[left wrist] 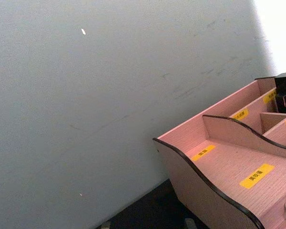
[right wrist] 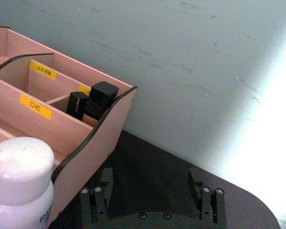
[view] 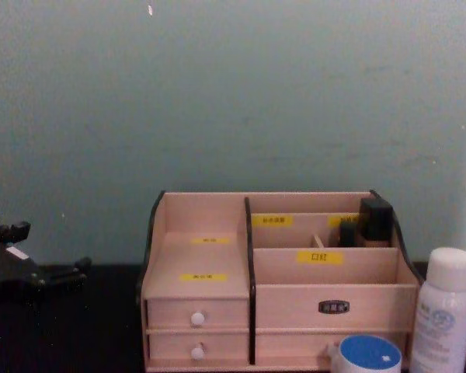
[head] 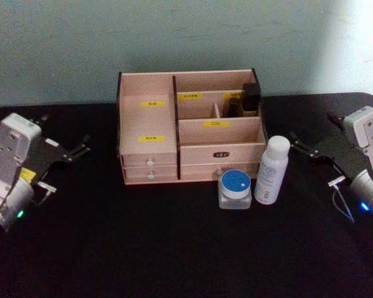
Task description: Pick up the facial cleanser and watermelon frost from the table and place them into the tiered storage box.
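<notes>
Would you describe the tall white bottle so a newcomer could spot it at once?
On the black table, find the light wooden tiered storage box. At its front right corner stands the tall white cylindrical bottle, taller than the squat blue-lidded jar beside it.

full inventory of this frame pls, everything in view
Light wooden tiered storage box with dark edges: 1, pale wood with yellow labels, table centre, by the wall.
Tall white plastic bottle with white cap: 1, white, upright at the box's front right corner.
Squat clear jar with blue lid: 1, clear and blue, in front of the box, left of the bottle.
Black upright containers: 2, black, box's rear right compartment.
Black table: 1, black, under everything.
Grey-green wall: 1, behind the table.
Left claw: 1, black, open, left of the box.
Right claw: 1, black, open, right of the bottle.
</notes>
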Robot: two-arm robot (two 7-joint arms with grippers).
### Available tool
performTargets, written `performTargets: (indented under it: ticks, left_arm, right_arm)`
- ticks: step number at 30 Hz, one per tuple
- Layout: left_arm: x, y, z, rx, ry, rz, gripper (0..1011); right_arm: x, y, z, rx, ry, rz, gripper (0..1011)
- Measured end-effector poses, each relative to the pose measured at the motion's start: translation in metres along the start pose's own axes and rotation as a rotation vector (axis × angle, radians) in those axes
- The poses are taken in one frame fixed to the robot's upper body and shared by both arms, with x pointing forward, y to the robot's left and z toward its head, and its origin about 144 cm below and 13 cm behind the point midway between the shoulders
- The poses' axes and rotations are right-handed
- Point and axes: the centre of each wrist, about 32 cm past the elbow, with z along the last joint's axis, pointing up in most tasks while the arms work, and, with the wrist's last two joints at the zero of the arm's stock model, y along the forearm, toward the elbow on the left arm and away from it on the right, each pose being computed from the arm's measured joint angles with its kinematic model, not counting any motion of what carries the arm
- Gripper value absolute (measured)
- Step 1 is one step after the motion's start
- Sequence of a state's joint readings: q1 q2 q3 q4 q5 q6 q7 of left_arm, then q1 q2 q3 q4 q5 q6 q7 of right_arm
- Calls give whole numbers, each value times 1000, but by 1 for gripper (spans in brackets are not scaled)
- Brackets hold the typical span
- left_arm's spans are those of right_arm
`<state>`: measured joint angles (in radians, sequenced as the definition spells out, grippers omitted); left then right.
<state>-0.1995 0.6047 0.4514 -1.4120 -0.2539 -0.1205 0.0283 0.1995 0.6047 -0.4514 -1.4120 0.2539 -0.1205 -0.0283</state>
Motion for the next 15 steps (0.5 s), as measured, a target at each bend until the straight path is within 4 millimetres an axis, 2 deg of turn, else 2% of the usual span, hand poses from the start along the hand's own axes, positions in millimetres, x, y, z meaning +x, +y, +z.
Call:
performTargets:
  ticks: [15]
  left_arm:
    - [0, 0, 0, 0, 0, 0, 1001]
  right_arm:
    - [0, 0, 0, 0, 0, 0, 1002]
